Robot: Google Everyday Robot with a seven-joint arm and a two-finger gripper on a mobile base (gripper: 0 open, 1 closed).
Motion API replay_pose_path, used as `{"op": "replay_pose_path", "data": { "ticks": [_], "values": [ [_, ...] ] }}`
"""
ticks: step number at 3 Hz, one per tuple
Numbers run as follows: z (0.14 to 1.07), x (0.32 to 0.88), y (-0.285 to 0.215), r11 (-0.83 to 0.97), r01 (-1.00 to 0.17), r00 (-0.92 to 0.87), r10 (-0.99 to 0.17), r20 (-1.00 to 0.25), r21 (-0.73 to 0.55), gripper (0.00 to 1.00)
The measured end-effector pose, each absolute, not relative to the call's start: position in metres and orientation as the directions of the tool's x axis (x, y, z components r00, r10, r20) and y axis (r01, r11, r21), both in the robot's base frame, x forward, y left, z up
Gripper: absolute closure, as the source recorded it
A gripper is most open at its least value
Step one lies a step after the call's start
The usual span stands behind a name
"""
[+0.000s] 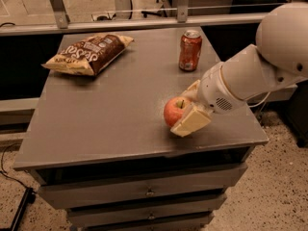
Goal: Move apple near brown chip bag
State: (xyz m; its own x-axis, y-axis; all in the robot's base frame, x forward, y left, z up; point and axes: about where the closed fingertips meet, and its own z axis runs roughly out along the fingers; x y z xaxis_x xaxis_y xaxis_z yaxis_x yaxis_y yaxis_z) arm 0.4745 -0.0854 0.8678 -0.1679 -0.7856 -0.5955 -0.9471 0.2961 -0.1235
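My gripper (187,106) sits over the near right part of the grey table (106,119), clamped around the apple (174,110). On the tabletop, the brown chip bag (89,54) lies flat at the far left. An orange soda can (190,50) stands upright at the far right, well apart from it.

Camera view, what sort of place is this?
Likely a lab or workshop: a grey drawer cabinet on speckled floor, metal posts behind, and the gripper holding the apple at its right front.
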Motion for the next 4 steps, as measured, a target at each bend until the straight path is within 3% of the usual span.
{"op": "replay_pose_path", "data": {
  "ticks": [2, 4],
  "values": [
    [0.873, 0.523, -0.02, 0.271, -0.946, -0.089, -0.744, -0.662, -0.176, 1.0],
    [0.869, 0.619, 0.045, 0.266, -0.93, -0.03, -0.741, -0.67, -0.252, 1.0]
  ]
}}
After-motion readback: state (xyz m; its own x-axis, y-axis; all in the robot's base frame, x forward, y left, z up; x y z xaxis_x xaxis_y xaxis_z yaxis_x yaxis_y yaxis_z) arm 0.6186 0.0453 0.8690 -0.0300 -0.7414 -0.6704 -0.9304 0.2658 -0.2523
